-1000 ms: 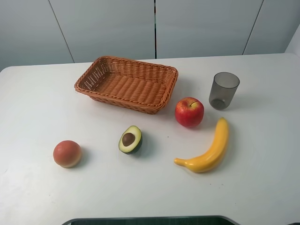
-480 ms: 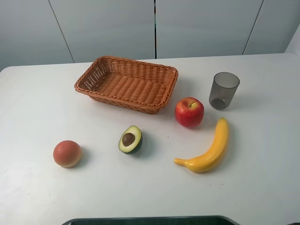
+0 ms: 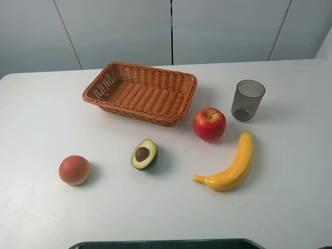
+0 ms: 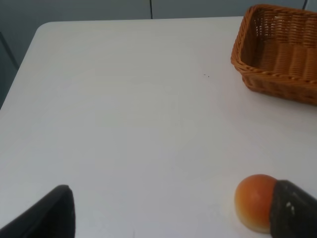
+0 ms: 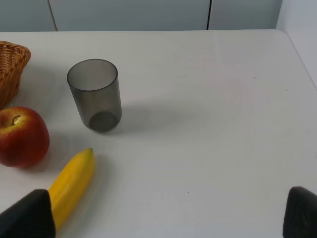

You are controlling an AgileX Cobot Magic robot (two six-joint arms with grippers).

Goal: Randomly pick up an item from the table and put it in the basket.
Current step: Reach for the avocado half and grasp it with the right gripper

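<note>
The halved avocado (image 3: 144, 154) lies cut side up on the white table (image 3: 46, 114), in front of the wicker basket (image 3: 141, 92), which holds nothing. Neither gripper shows in the exterior high view. In the left wrist view the left gripper (image 4: 173, 218) is open, its dark fingertips (image 4: 49, 215) wide apart above bare table, with the peach (image 4: 253, 201) beside one finger and the basket corner (image 4: 277, 54) farther off. In the right wrist view the right gripper (image 5: 163, 218) is open and empty. The avocado shows in neither wrist view.
A red apple (image 3: 209, 124), a yellow banana (image 3: 230, 166) and a grey translucent cup (image 3: 247, 100) lie on the right half of the table. An orange-pink peach (image 3: 74, 170) sits at the front left. A dark edge (image 3: 166, 244) runs along the table's front.
</note>
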